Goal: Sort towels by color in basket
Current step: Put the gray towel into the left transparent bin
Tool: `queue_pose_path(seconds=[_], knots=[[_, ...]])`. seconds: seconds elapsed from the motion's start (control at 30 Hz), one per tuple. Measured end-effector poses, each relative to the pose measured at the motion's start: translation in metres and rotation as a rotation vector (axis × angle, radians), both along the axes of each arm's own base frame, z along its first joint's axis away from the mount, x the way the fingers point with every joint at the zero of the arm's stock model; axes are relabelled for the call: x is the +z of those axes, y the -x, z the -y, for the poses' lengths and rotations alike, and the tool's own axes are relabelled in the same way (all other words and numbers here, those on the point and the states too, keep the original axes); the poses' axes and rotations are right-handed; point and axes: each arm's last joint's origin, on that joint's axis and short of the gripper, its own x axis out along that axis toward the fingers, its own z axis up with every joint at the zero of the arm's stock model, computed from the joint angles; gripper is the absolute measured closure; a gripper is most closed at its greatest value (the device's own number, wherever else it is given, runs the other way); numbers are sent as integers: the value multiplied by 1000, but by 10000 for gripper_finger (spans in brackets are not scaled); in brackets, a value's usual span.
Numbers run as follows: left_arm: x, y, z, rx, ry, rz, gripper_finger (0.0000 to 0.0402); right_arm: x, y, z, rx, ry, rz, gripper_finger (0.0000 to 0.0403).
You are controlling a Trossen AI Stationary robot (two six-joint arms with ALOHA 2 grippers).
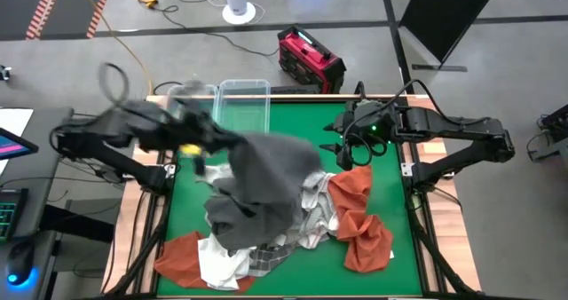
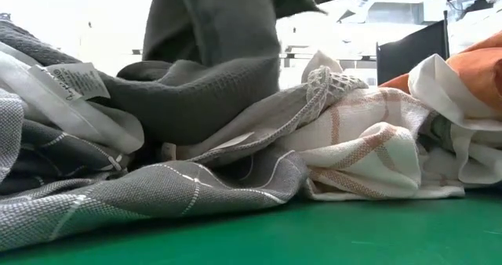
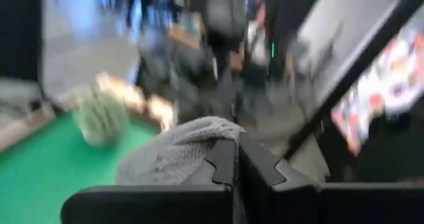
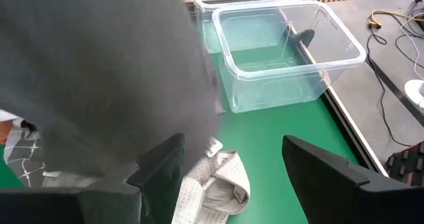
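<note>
A pile of towels point(image 1: 284, 225) lies on the green mat: rust-orange ones point(image 1: 359, 216), white and checked ones point(image 1: 311, 213), and dark grey checked cloth point(image 2: 157, 190) in front in the low view. My left gripper point(image 1: 224, 142) is above the pile, toward the table's far left, and is shut on a dark grey towel point(image 1: 266, 180). That towel rises out of the pile point(image 2: 212, 38). My right gripper point(image 4: 232, 164) is open over the mat at the far right point(image 1: 342, 153), beside the hanging towel point(image 4: 99, 65), touching nothing. My left gripper pinches a bunched fold of the dark grey towel point(image 3: 199, 141) between its two shut fingers point(image 3: 255, 164). The towel hangs below the gripper, spread wide, with its lower end point(image 1: 244, 225) still on the pile.
Two clear plastic bins stand side by side at the table's far edge, one point(image 1: 244, 105) in the middle and one point(image 1: 191, 91) to its left; the right wrist view shows them too point(image 4: 285, 52). A white checked towel point(image 4: 215, 191) lies under my right gripper. Bare green mat point(image 1: 382, 180) is at the right.
</note>
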Motion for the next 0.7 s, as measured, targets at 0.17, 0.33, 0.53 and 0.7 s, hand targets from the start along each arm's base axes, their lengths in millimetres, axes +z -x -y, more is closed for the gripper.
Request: queue_pose_path(seconds=[0.17, 0.33, 0.53, 0.7], knots=[[35, 51, -13, 114, -114, 270, 401, 0, 0, 0, -1, 0, 0, 122], [56, 77, -21, 264, -274, 438, 401, 0, 0, 2, -7, 0, 0, 122], [77, 105, -27, 429, -448, 630, 401, 1, 0, 5, -24, -2, 9, 122], [94, 131, -34, 609, -557, 615, 401, 3, -2, 5, -26, 2, 40, 122]])
